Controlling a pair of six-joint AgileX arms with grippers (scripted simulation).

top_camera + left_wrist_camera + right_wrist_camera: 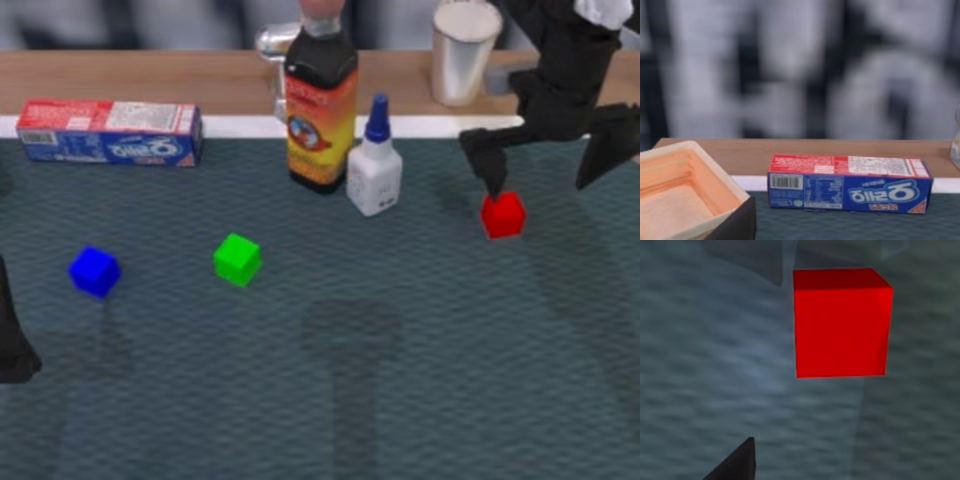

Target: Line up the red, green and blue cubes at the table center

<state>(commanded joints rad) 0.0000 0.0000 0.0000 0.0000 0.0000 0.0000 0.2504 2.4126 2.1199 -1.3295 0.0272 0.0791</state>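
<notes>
The red cube (503, 214) rests on the teal tabletop (400, 380) at the right. My right gripper (545, 168) hovers just behind and above it, open wide, one fingertip (490, 180) close to the cube's back-left corner. In the right wrist view the red cube (840, 325) lies on the cloth ahead of a single dark fingertip (740, 462), with nothing held. The green cube (238, 259) and blue cube (95, 271) sit apart on the left half of the table. Only a dark piece of my left arm (14, 345) shows, at the left edge, parked.
Along the back stand a red-and-blue carton (110, 131), a dark sauce bottle (320, 110), a small white bottle with a blue cap (375, 165) and a white cup (464, 50). The left wrist view shows the carton (847, 184) and an orange open box (680, 190).
</notes>
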